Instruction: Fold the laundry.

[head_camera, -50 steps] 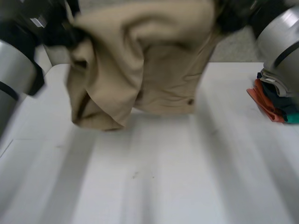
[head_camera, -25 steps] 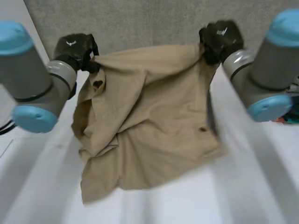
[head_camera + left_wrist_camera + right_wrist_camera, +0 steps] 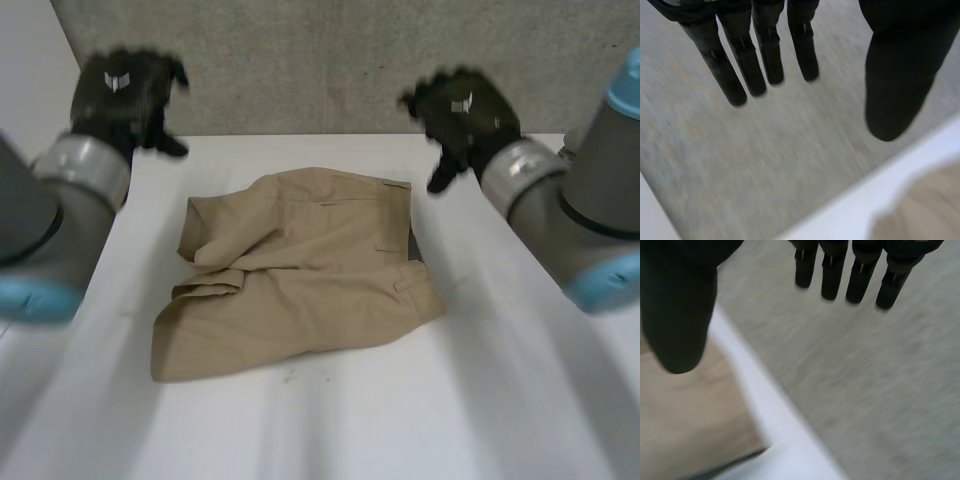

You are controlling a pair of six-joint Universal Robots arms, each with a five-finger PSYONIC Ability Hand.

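A tan pair of shorts [image 3: 300, 270] lies crumpled but mostly flat in the middle of the white table [image 3: 400, 420], waistband toward the far edge. My left hand [image 3: 125, 95] hovers above the table's far left corner with straight fingers [image 3: 740, 65] and the thumb spread; nothing is in it. My right hand [image 3: 465, 110] hovers over the far right side, its fingers [image 3: 855, 270] straight too and empty. Both hands are clear of the cloth. An edge of the shorts [image 3: 925, 210] shows beyond the left thumb, and a part of the shorts [image 3: 685, 425] lies below the right thumb.
A grey speckled wall [image 3: 330, 70] runs behind the table's far edge. My right arm [image 3: 590, 220] reaches over the table's right side and my left arm [image 3: 40, 220] over its left side. Bare table lies in front of the shorts.
Both hands have let go of the shorts' upper corners and opened. The shorts have dropped from hanging to lying on the table. The hands have moved down.
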